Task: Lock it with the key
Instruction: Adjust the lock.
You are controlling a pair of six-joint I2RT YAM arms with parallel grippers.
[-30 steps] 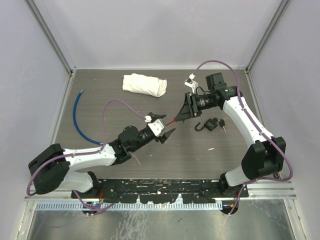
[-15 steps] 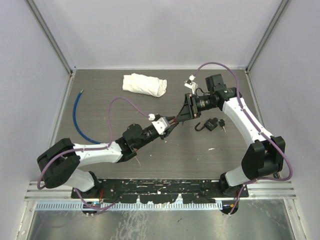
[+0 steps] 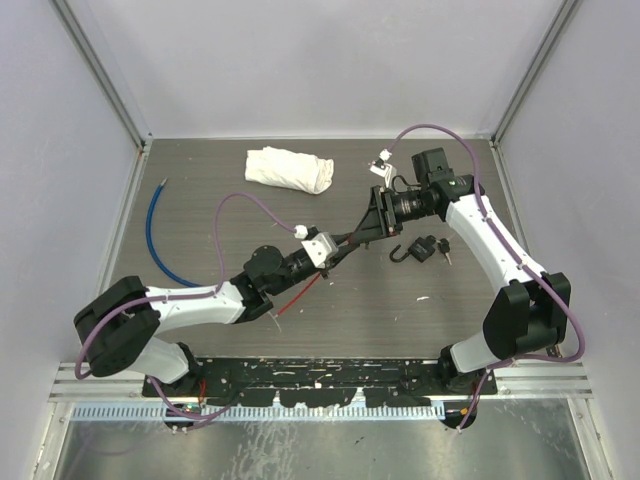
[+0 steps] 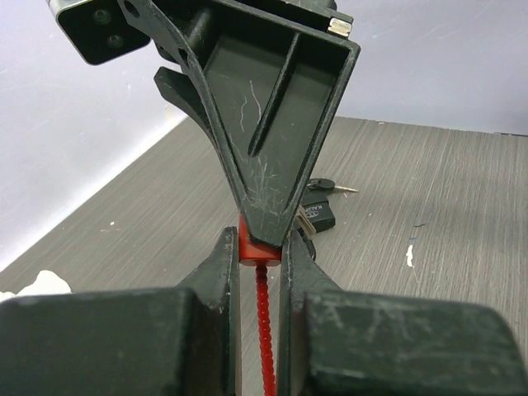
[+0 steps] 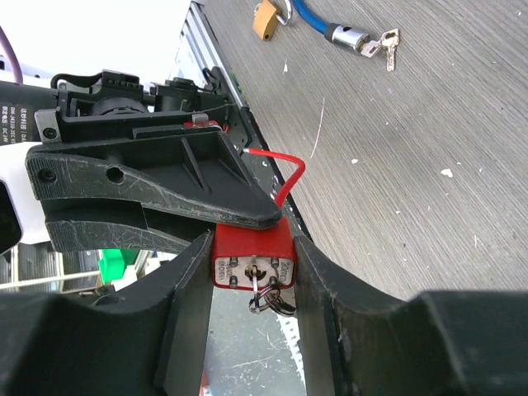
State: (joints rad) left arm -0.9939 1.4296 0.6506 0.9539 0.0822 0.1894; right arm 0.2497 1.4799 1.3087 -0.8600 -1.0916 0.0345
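Observation:
A red padlock [image 5: 252,247] with a thin red cable shackle [image 3: 300,293] is held above the table between both grippers. My right gripper [image 5: 252,252] is shut on the sides of its body. The key [image 5: 264,287] sits in the keyhole on the bottom face, with small rings hanging from it. My left gripper [image 4: 259,245] comes from the opposite side. Its fingers [image 4: 224,264] are shut on the top end of the lock [image 4: 257,248], and the red cable [image 4: 266,330] runs back between them. From above, the two grippers [image 3: 350,240] meet tip to tip at mid-table.
A black padlock [image 3: 422,248] with keys lies on the table under my right arm. A white cloth [image 3: 290,168] lies at the back. A blue cable lock [image 3: 152,230] curves along the left side, with a brass padlock [image 5: 266,18] and keys [image 5: 381,45] near its end.
My left gripper has moved up and right to the red padlock and closed on it. The red cable now trails down behind it. The right arm has held still.

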